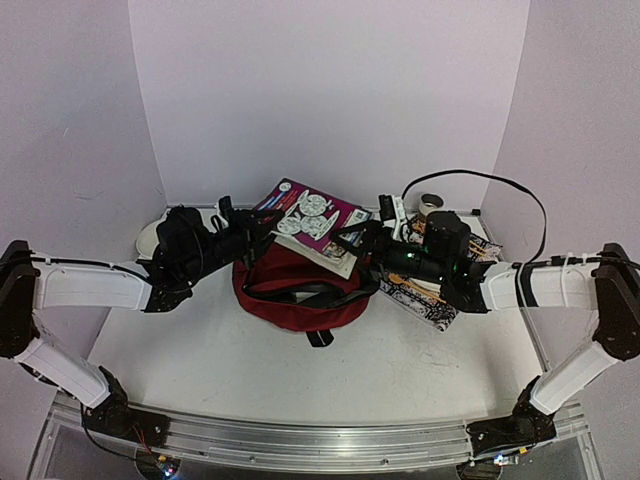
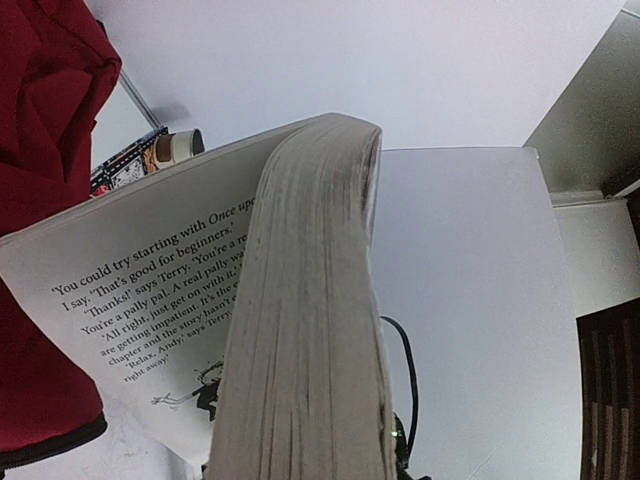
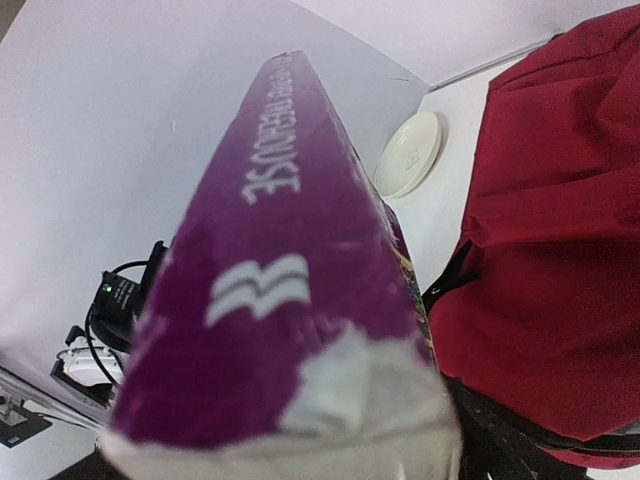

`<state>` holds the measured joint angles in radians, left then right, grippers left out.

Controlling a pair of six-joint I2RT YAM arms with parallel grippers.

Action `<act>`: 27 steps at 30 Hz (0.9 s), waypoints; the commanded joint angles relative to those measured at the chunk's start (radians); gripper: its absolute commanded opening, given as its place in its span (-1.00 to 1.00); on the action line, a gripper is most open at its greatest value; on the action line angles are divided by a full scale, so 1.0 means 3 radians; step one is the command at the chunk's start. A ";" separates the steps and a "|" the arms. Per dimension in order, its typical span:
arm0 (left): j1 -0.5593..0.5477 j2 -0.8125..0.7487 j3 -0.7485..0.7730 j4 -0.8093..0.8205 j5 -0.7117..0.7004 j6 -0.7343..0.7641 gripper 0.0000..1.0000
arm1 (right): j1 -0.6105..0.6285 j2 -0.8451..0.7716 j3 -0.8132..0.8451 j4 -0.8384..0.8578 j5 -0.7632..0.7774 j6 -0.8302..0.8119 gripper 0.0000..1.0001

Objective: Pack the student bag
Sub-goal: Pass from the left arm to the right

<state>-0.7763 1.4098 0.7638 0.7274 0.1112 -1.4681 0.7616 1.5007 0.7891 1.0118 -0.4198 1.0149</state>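
1. The student bag (image 1: 290, 312), dark red with black straps, lies in the middle of the counter (image 1: 250, 380) between the two arms, its mouth turned toward the front.
2. A thick book (image 1: 312, 215) with a purple cover hangs tilted just above the bag's rear edge.
3. The left pincer (image 1: 243, 238) is clamped on the book's left side. Its wrist camera sees printed pages and the fanned page edges up close.
4. The right pincer (image 1: 372, 250) sits at the book's right side, with the purple spine filling its wrist view. Its fingers are hidden, so I cannot tell whether they grip.
5. A black-and-white patterned booklet (image 1: 432, 305) lies under the right arm.
6. A white plate (image 1: 148, 238) sits far left, and a tape roll (image 1: 431, 203) stands at the back right.
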 commanded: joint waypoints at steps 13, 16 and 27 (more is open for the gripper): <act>-0.0107 0.0217 0.0170 0.0690 -0.0053 0.0169 -0.96 | 0.0003 -0.0116 0.0181 0.0605 -0.0201 0.0181 -0.10; -0.0102 0.0182 0.0060 0.0686 -0.0058 0.0259 -0.68 | 0.0000 -0.0132 0.0167 0.0614 -0.0189 0.0184 -0.39; 0.0108 -0.0045 -0.0134 -0.0004 0.0076 0.0894 0.38 | -0.0107 -0.0256 0.0049 0.0620 -0.0044 0.0288 -1.00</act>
<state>-0.7817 1.4669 0.7187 0.8516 0.1232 -1.3453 0.7567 1.5017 0.7889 1.0394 -0.4551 1.0968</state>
